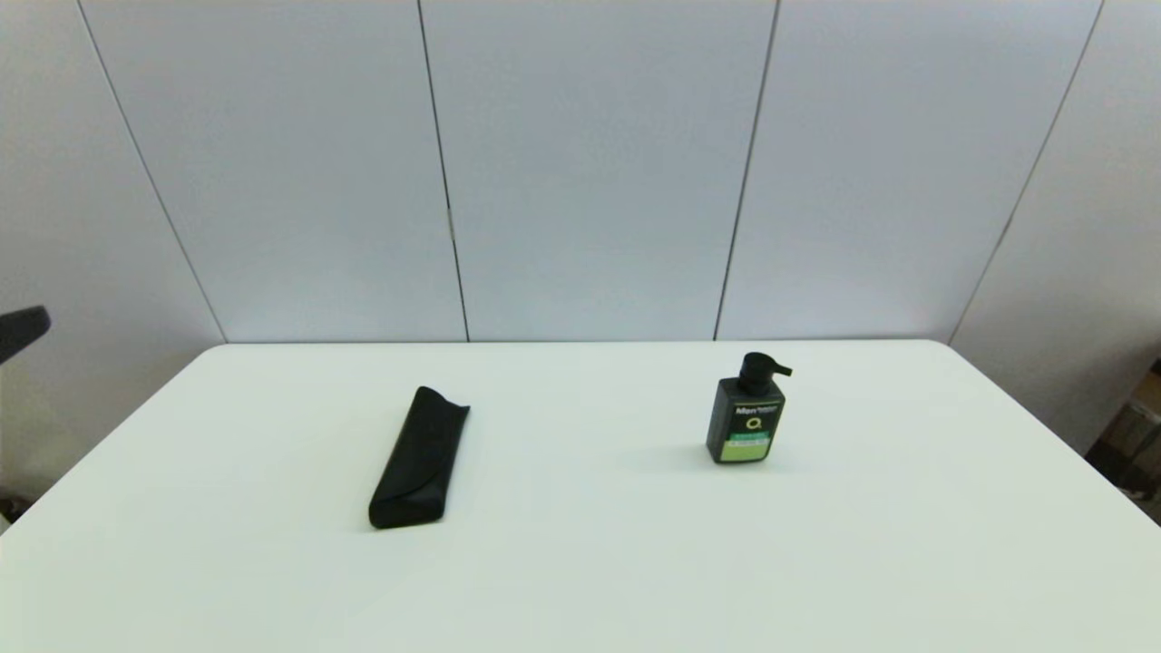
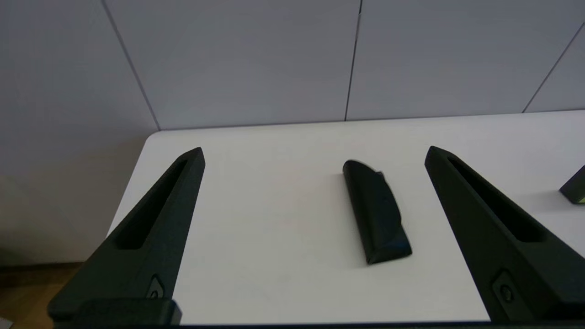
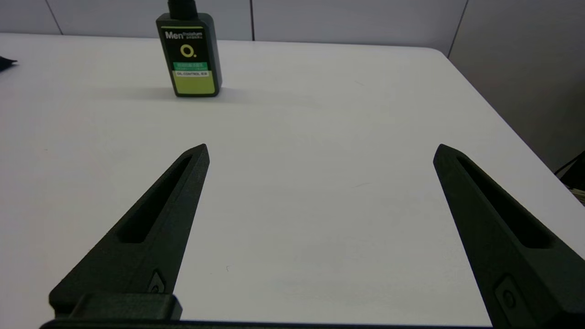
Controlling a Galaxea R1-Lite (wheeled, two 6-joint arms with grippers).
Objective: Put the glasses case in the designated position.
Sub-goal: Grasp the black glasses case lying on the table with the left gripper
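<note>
The long matte-black glasses case (image 1: 418, 459) lies flat on the left half of the white table (image 1: 580, 562), its length running away from me. The left wrist view shows the glasses case (image 2: 376, 213) ahead of my left gripper (image 2: 314, 153), which is open, held back from the case and apart from it. My right gripper (image 3: 321, 150) is open too, hovering over bare table at the near right with nothing between its fingers. Only the tip of my left gripper appears in the head view.
A black pump bottle (image 1: 746, 414) with a green label stands upright on the right half of the table, also seen as the bottle (image 3: 189, 54) beyond my right gripper. Grey wall panels rise behind the table's far edge.
</note>
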